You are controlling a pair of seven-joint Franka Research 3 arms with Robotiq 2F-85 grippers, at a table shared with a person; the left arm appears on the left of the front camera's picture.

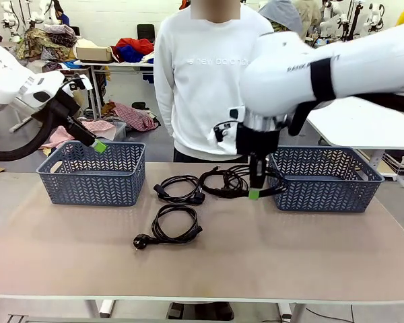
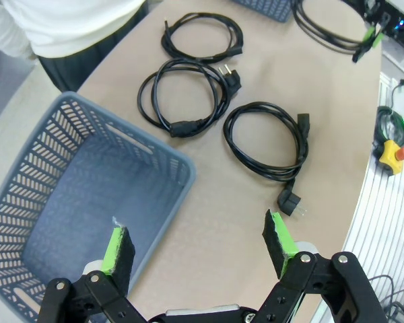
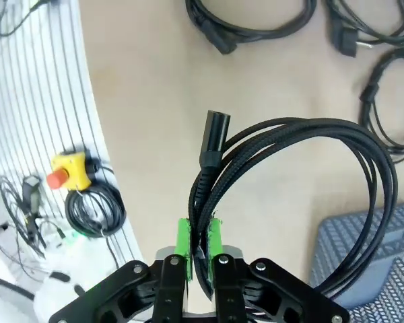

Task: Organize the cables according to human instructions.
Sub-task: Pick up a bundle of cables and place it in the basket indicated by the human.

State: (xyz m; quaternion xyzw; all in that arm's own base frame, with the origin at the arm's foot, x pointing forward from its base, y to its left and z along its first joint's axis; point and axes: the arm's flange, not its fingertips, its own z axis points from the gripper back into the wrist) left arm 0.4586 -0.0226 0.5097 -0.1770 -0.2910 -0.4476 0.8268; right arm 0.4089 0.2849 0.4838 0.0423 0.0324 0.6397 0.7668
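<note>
You can read "new balance" in pale letters across the chest of the person's white sweatshirt (image 1: 215, 62). Small dark print on the right arm (image 1: 299, 67) is too blurred for you to read.

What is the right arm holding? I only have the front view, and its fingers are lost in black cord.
Observer: In the right wrist view the right gripper has its fingers shut on one coiled cable.
Operator: How many lie loose?
Observer: Three in the left wrist view: a near coil, a middle coil, and a far coil beside the held one.
Operator: Is anything sorted yet?
Observer: The left wrist view looks into the left basket; the floor that shows is bare.
</note>
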